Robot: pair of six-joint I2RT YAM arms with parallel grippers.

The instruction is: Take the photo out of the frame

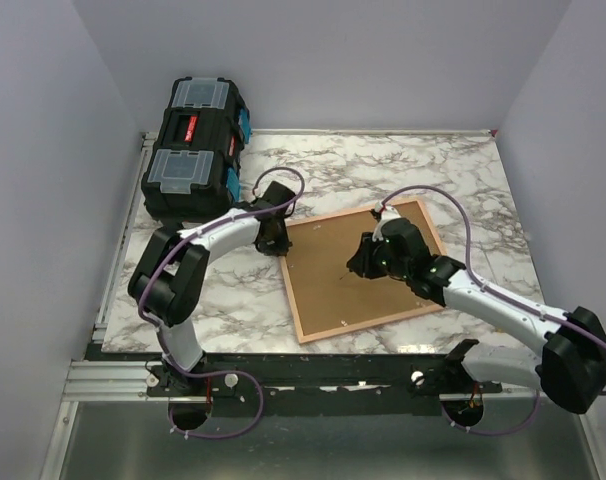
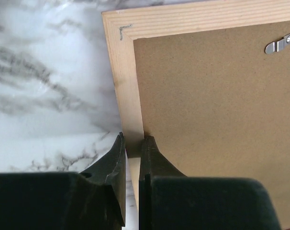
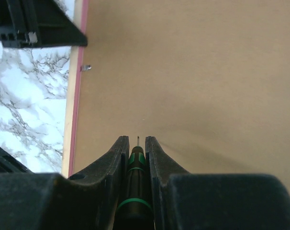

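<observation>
The frame (image 1: 333, 290) lies face down on the marble table, its brown back (image 2: 212, 105) facing up inside a pale wooden rim (image 2: 123, 72). The photo is hidden beneath that back. My left gripper (image 1: 278, 243) is at the frame's left edge, and in the left wrist view it (image 2: 133, 139) is shut across the rim. My right gripper (image 1: 361, 262) hovers over the middle of the back. It (image 3: 134, 139) is shut on a small black and green screwdriver (image 3: 137, 167) whose tip points at the board.
A black toolbox (image 1: 195, 145) with clear-lidded trays stands at the table's back left. A small metal clip (image 2: 279, 44) sits on the brown back near the rim. A second clip (image 3: 86, 67) shows by the pink edge (image 3: 78, 96).
</observation>
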